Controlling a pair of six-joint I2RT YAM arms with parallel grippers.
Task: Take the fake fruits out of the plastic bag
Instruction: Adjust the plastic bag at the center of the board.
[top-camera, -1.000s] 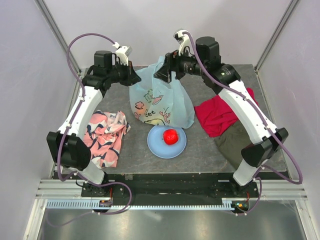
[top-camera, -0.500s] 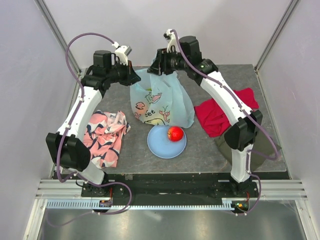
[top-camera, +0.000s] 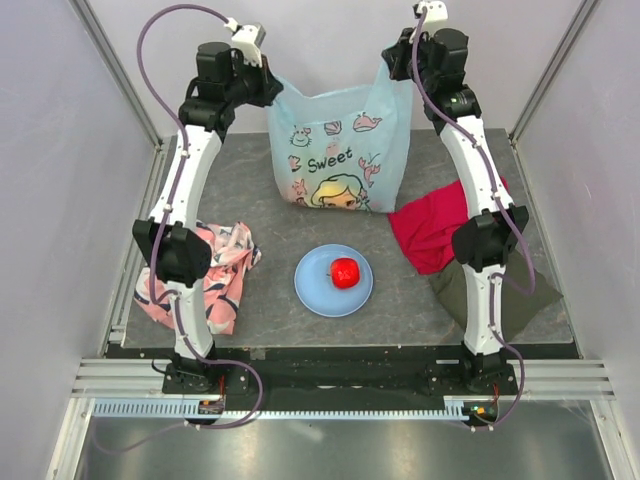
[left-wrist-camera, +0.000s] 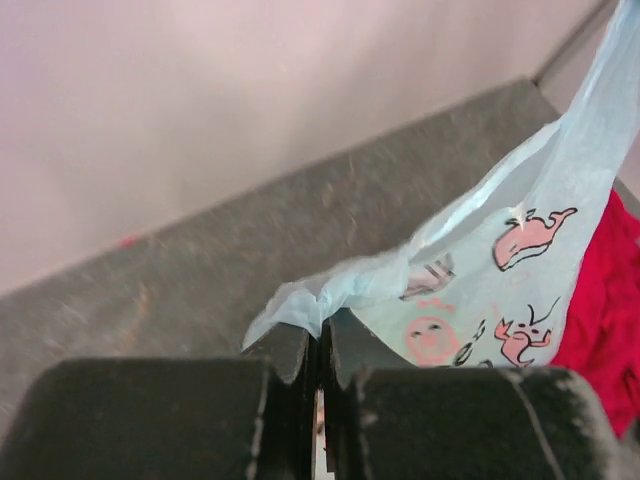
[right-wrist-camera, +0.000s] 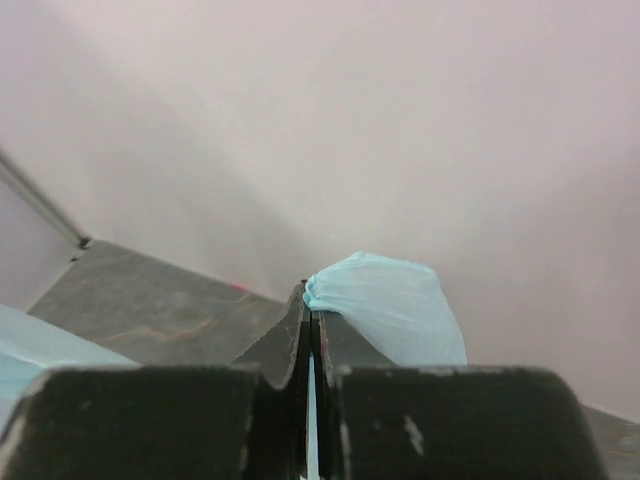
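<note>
The plastic bag (top-camera: 340, 150), pale blue with cartoon prints and the word "Sweet", hangs stretched between both grippers at the back of the table, its bottom edge near the mat. My left gripper (top-camera: 268, 88) is shut on the bag's upper left corner; in the left wrist view a fold of the bag (left-wrist-camera: 480, 270) runs out of the gripper (left-wrist-camera: 320, 335). My right gripper (top-camera: 405, 62) is shut on the upper right corner, where the bag (right-wrist-camera: 385, 305) bunches at the gripper's (right-wrist-camera: 308, 300) tips. A red apple (top-camera: 345, 272) lies on the light-blue plate (top-camera: 310, 290). Any other fake fruits are hidden.
A pink patterned cloth (top-camera: 215, 270) lies crumpled at the left by the left arm. A red cloth (top-camera: 435, 230) lies at the right on a dark olive cloth (top-camera: 520, 290). Frame posts and walls close in the back and sides.
The left arm rose and both arms moved apart, lifting the bag and spreading it flat. The right gripper closed on the bag's right corner. The apple stayed on the plate.
</note>
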